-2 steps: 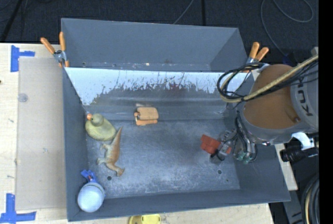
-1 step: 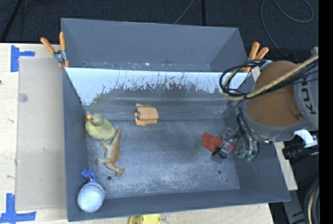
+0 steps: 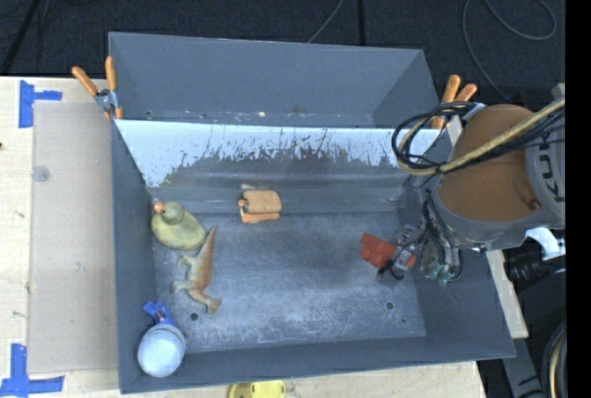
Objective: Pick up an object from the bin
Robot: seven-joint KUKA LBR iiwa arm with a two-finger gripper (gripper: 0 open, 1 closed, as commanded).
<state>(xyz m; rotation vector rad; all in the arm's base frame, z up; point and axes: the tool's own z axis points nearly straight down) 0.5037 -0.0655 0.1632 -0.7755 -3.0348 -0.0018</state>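
Note:
My gripper (image 3: 404, 259) is low at the bin's right side, under the orange wrist cover. A small flat red piece (image 3: 373, 248) lies on the bin floor right against the gripper's left side; whether it is gripped is hidden. Farther left, a tan and orange block (image 3: 259, 205) rests near the back wall.
At the left side sit a yellow-green rubber duck (image 3: 175, 227) and a tan toy dinosaur (image 3: 199, 272). A white ball with a blue part (image 3: 162, 347) lies in the front left corner. The arm and its cables crowd the right wall.

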